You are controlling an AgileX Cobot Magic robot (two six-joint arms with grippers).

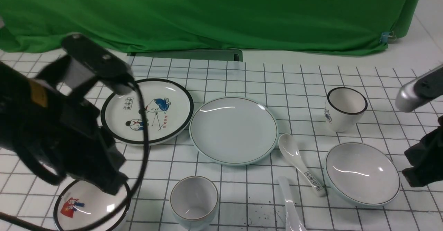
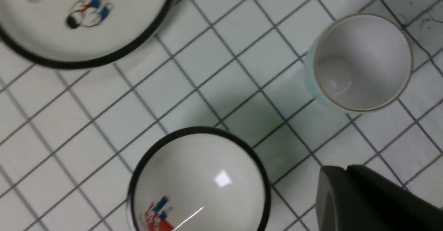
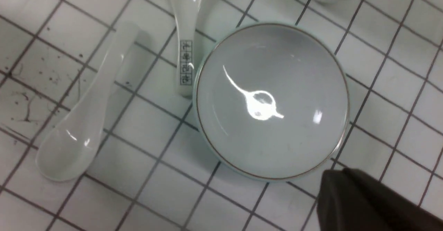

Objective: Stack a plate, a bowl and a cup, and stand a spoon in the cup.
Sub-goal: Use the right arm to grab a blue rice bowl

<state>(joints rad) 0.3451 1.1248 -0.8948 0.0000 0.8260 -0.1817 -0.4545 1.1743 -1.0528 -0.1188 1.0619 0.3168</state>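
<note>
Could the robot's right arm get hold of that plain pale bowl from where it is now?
Probably yes. Its right tool, shut, hangs beside the bowl, which is empty; only the printed spoon lies by the opposite rim.

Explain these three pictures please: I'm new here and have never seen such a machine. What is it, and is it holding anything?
It is a robot with two arms, the left arm and right arm, seen in the wide picture from between them. The other two pictures come from wrist cameras, looking down past the left tool and right tool. On the gridded table lie a plain plate, bowl, cup and spoon, plus a picture plate, picture bowl, black-rimmed cup and lettered spoon. Both tools are shut and hold nothing.
</note>
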